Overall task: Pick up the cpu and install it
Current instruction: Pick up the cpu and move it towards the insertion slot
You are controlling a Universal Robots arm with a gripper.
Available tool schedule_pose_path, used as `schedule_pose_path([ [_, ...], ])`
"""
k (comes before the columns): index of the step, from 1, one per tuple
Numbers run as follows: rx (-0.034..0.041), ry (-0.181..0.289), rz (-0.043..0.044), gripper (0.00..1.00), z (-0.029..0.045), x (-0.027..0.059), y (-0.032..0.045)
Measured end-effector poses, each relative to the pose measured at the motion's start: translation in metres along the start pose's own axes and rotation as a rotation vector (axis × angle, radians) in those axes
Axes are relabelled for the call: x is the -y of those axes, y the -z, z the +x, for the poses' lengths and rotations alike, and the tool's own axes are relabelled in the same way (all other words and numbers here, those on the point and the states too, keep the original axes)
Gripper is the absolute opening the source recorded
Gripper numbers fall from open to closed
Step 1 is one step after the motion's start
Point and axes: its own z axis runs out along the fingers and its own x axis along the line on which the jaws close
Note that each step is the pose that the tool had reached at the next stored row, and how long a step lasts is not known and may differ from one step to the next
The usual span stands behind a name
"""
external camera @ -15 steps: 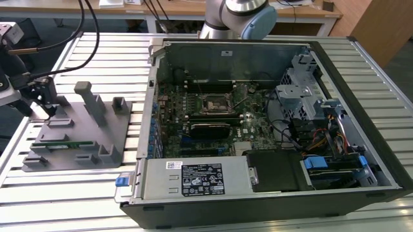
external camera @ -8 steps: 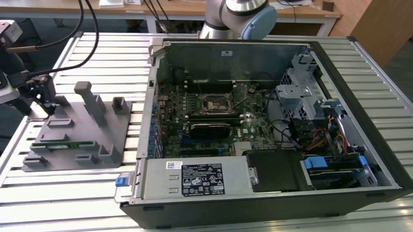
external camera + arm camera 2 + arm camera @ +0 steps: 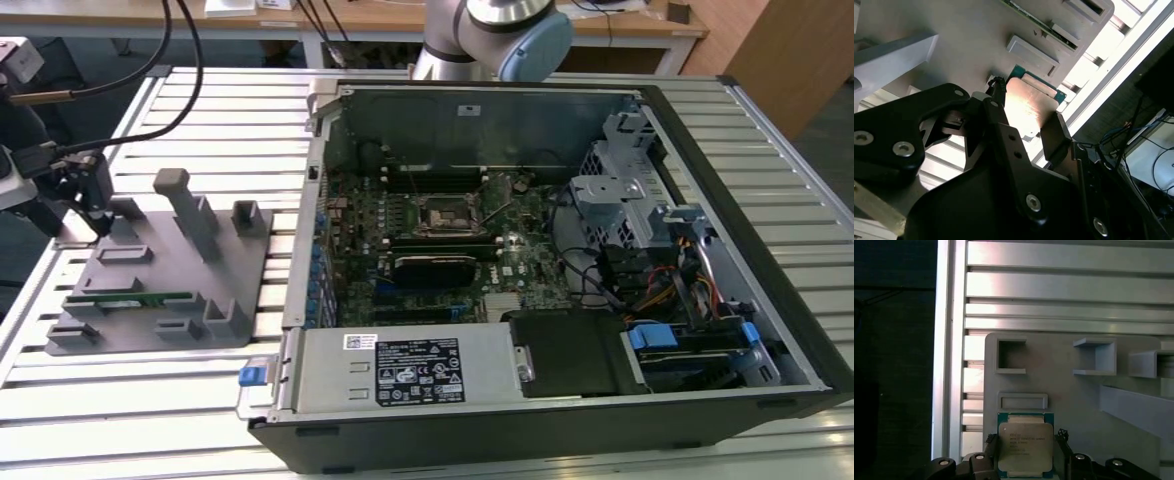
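Observation:
In both wrist views the cpu [image 3: 1025,446] [image 3: 1029,107] shows its silver top plate and thin green rim. It is held above the table near one edge of the grey fixture plate [image 3: 1064,385] [image 3: 160,260]. My gripper [image 3: 1025,437] [image 3: 1024,117] is down over it, with one black finger [image 3: 990,442] against one side and the other finger [image 3: 1061,436] against the opposite side, shut on the chip. In the exterior view the gripper [image 3: 74,225] is at the far left, over the plate's left edge. The motherboard's black socket [image 3: 447,215] sits in the open computer case [image 3: 747,230].
A long green memory stick [image 3: 127,298] rests in a slot on the fixture plate, among raised grey posts [image 3: 187,205] and brackets. The slatted metal table [image 3: 147,400] carries both plate and case. Cables [image 3: 174,60] hang above the plate's far side.

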Motion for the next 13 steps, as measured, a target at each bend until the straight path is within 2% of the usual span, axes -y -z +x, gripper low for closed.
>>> schedule_pose_path([
  [13, 0.0001, 0.0, -0.0001, 0.53, -0.0001, -0.0001, 0.0072],
])
